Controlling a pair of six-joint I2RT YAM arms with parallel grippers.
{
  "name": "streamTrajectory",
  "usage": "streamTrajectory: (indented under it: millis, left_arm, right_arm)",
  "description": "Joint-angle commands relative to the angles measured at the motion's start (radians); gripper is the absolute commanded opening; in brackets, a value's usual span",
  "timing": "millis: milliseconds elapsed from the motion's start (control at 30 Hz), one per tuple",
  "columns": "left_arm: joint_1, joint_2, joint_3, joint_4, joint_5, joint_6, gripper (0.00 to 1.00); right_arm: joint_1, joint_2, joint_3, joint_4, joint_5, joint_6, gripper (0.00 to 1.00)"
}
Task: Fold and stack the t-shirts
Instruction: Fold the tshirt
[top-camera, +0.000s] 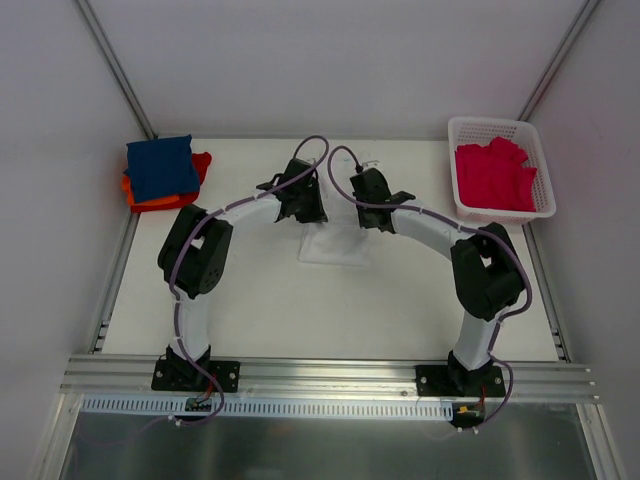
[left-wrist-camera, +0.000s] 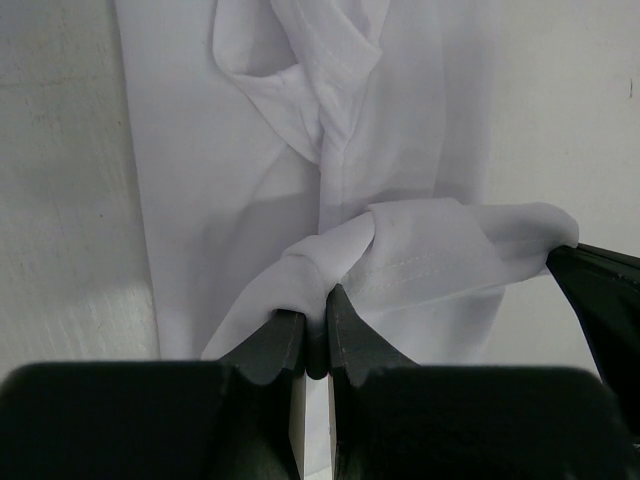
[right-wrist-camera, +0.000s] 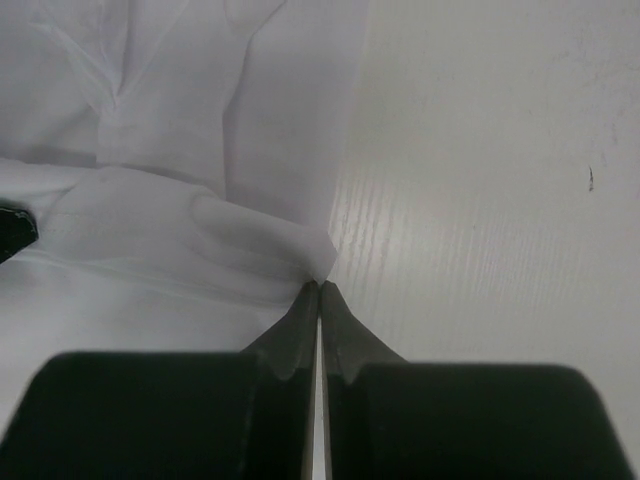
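Left gripper (left-wrist-camera: 316, 305) is clamped on a bunched fold of the white t-shirt (left-wrist-camera: 420, 140), right gripper (right-wrist-camera: 320, 290) pinches its corner (folded navy t-shirt (top-camera: 160, 166) sits off to its left).

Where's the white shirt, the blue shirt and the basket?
white t-shirt (left-wrist-camera: 400, 140): left wrist view, on its flat middle cloth.
navy t-shirt (top-camera: 160, 166): top view, middle of its folded top face.
basket (top-camera: 487, 122): top view, on its far rim.

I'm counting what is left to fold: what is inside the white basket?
Crumpled crimson-pink cloth fills the white basket. It covers the floor, so whether that is one t-shirt or several, or anything lies beneath, cannot be seen.
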Motion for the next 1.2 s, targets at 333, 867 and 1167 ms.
streamTrajectory:
  millis: [333, 867, 1167]
  left_arm:
    - [0.07, 0.065, 0.098, 0.011, 0.031, 0.062, 0.0]
    - [0.107, 0.101, 0.161, 0.011, 0.029, 0.062, 0.99]
    - [0.117, 0.009, 0.115, 0.011, -0.003, 0.069, 0.99]
  right_arm:
    - [-0.04, 0.098, 0.144, -0.027, -0.003, -0.005, 0.03]
    - [-0.046, 0.115, 0.144, -0.04, -0.011, 0.001, 0.38]
    - [-0.023, 0.014, 0.091, -0.033, -0.029, 0.04, 0.38]
